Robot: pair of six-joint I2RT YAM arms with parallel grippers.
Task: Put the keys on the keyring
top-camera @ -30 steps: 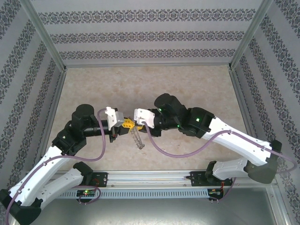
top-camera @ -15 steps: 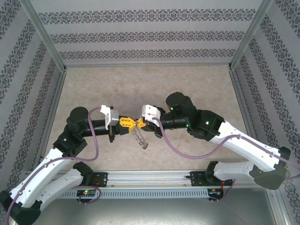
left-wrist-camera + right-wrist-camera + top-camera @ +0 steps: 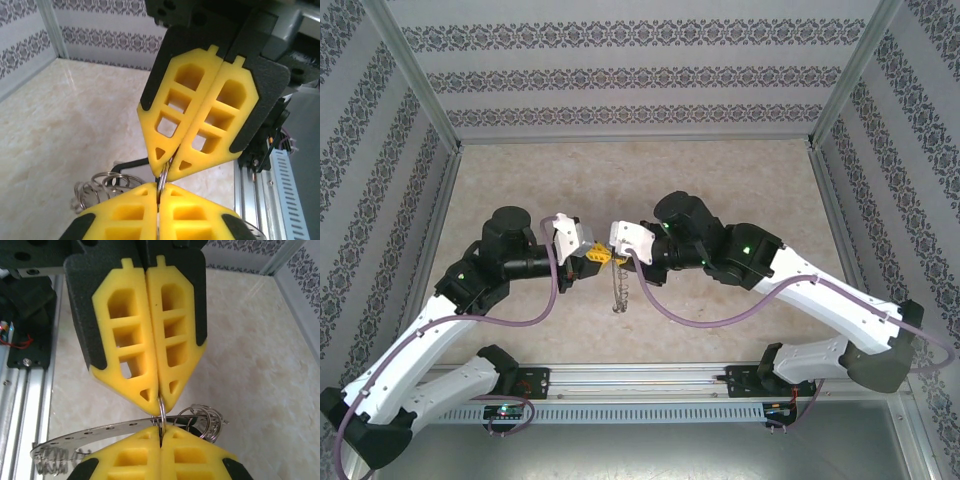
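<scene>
My left gripper (image 3: 595, 256) and right gripper (image 3: 611, 258) meet tip to tip above the table's middle. Both are shut on one small silvery loop (image 3: 162, 412) at the edge of the keyring (image 3: 618, 290), which hangs below them. In the right wrist view, my right gripper (image 3: 161, 429) pinches that loop from below, and the flat grey band of the keyring (image 3: 90, 435) with its small holes runs left. In the left wrist view, my left gripper (image 3: 160, 186) holds the loop (image 3: 165, 175). A thin dark piece (image 3: 130, 163), perhaps the keys, lies behind the spare loops (image 3: 100, 182).
The beige table (image 3: 720, 180) is walled by patterned panels on three sides. A metal rail (image 3: 640, 385) with the arm bases runs along the near edge. Purple cables loop under both wrists.
Both grippers, still pinched together, have drifted slightly back. The hanging keyring has swung from a slant to nearly straight down.
</scene>
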